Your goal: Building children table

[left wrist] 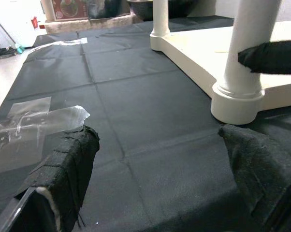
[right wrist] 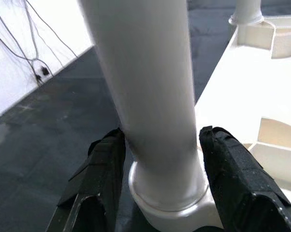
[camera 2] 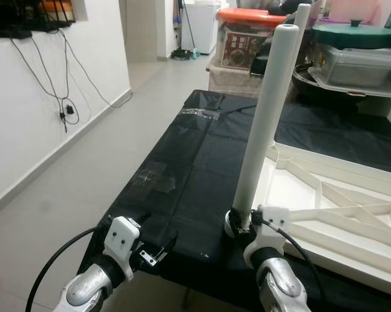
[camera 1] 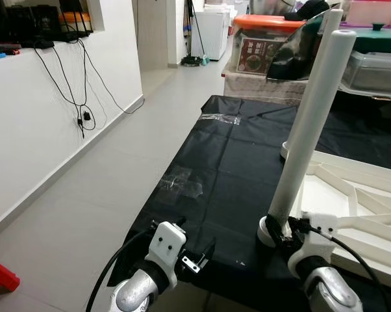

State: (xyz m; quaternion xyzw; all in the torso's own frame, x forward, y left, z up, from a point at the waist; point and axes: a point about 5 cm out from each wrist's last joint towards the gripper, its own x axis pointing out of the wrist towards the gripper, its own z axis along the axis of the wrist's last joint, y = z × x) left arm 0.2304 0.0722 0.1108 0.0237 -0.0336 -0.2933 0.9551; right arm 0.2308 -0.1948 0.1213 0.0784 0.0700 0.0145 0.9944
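We are at the leg-fitting step. The white children's tabletop [camera 1: 371, 195] lies upside down on a black sheet [camera 1: 228, 162] spread over a low surface we cannot identify, ribs facing up. At the tabletop's near corner, close to the sheet's near edge, a white leg [camera 1: 310, 123] stands upright in its round socket [left wrist: 237, 104]. A second leg [left wrist: 160, 19] rises at the far corner.

Our right end effector [right wrist: 160, 179] brackets the near leg just above the socket, its two black fingers [right wrist: 232, 169] pressed against either side, pinching it. Our left end effector [left wrist: 160, 164] hovers low over the sheet's near edge, fingers spread and holding nothing, beside a patch of clear tape [left wrist: 34, 121].

We judge the leg looks seated but perhaps not tight. Next we would turn or press it home, keeping it upright, without dragging the tabletop.
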